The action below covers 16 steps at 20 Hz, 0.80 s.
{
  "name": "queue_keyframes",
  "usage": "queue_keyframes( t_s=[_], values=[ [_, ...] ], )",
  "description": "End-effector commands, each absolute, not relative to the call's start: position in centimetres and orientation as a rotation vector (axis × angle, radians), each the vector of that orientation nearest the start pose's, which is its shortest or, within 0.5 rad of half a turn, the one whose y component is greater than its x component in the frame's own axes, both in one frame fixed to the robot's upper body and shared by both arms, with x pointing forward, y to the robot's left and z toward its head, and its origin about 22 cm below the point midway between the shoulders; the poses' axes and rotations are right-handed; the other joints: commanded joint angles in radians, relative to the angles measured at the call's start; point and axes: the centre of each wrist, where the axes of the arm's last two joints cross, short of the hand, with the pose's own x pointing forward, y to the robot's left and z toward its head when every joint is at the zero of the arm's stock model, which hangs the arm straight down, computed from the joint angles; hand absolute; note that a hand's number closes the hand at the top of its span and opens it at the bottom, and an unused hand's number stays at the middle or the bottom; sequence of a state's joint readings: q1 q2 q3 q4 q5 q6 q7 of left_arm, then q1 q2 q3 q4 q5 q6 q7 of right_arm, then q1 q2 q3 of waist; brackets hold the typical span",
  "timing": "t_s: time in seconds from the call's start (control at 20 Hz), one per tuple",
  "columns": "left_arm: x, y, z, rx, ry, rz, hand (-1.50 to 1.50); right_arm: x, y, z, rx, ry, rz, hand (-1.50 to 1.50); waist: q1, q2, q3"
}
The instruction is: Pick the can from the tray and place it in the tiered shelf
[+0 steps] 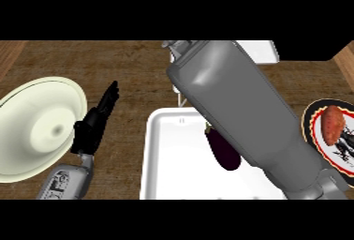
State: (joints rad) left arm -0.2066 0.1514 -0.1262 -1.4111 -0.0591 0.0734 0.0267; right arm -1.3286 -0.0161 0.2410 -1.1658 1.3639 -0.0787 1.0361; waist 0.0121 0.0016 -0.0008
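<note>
Our left hand (95, 123) hangs beside the cream bowl (27, 140), fingers straight and pressed together, pointing up the tabletop (138, 65). Our right forearm (242, 112) crosses the white tray (162, 159), where an aubergine (224, 151) lies. The can and our right hand are hidden; we cannot tell the can's place or axis.

tray (155, 154) 1; aubergine (225, 151) 1; cream bowl 1; patterned plate (313, 117) 1; sweet potato (332, 124) 1; forearms (242, 103) 2; left hand (93, 124) 1
</note>
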Motion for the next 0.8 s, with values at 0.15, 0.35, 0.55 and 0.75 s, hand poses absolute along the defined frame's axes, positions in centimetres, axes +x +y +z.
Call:
queue_keyframes(
  t_s=[0.15, 0.35, 0.55, 0.75],
  values=[
    [28.1, 22.4, 1.1, 0.098, -1.575, -0.27, 0.0, 38.3, -1.5, 29.0, -1.554, -1.662, 0.232, 1.5, 0.002, 0.001, 0.0],
    [29.0, 21.6, 2.7, 0.108, -1.601, -0.261, 0.0, 37.8, -2.6, 28.3, -1.285, -1.828, -0.01, 1.5, 0.009, 0.007, 0.001],
    [29.5, 21.8, 3.1, 0.088, -1.581, -0.278, 0.0, 40.1, -4.5, 27.1, -1.263, -1.836, -0.014, 1.5, 0.006, 0.005, 0.001],
    [27.3, 22.1, 1.1, 0.083, -1.581, -0.262, 0.0, 41.2, -5.8, 27.6, -1.277, -1.851, -0.015, 1.5, 0.008, 0.003, 0.0]
  ],
)
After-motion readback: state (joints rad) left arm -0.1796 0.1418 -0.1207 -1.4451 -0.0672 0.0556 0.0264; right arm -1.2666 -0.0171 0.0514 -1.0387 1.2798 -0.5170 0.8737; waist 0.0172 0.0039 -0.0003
